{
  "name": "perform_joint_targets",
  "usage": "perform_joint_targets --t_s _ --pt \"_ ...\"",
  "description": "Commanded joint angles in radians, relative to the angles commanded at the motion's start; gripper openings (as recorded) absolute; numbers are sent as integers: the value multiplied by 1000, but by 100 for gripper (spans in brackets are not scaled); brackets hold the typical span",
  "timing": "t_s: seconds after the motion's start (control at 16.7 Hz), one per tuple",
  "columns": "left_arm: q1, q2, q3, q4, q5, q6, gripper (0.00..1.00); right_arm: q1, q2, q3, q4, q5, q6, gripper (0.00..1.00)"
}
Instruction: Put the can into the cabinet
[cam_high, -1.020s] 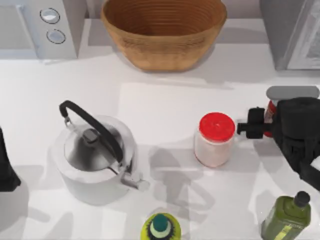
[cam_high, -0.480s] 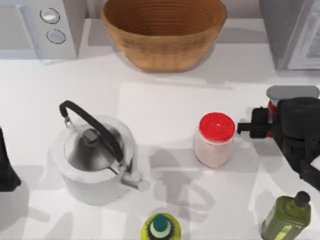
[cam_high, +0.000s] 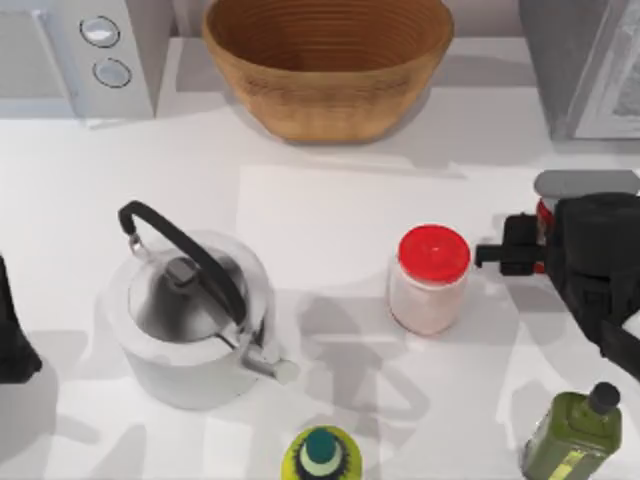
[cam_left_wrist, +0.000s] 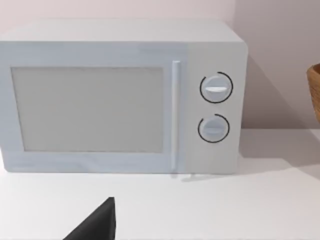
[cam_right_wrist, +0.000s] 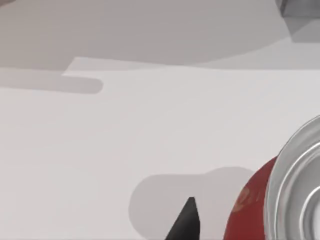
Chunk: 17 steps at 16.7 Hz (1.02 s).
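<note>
Red slim can with silver top stands at counter's right side, right tool about it; grip state cannot tell. Left arm parked at left edge. Risk: loose hold tips can, or swing clips red-lidded white jar just left. Open room lies far-right toward grey cabinet.

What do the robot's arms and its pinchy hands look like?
Both are matt black, with no markings or cables on show. From above, the right arm at the table's right is chunky, with a rounded wrist and blocky black fingers sticking out sideways. The left arm is a plain dark shape at the left edge. Each wrist view shows one pointed black fingertip, shaped like a small wedge.
</note>
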<state>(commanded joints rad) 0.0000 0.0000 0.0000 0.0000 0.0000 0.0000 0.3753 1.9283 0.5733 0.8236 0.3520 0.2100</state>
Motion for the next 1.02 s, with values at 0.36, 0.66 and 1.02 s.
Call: perform_joint_targets --t_s 0.36,0.66,1.02 --pt "0 0 0 0 0 0 100 -28 -182 42 -177 -19 -5 0" --pt "0 0 0 0 0 0 100 -21 -365 140 -457 -26 -4 0" --pt "0 0 0 0 0 0 100 1 -474 252 -723 -9 0 0"
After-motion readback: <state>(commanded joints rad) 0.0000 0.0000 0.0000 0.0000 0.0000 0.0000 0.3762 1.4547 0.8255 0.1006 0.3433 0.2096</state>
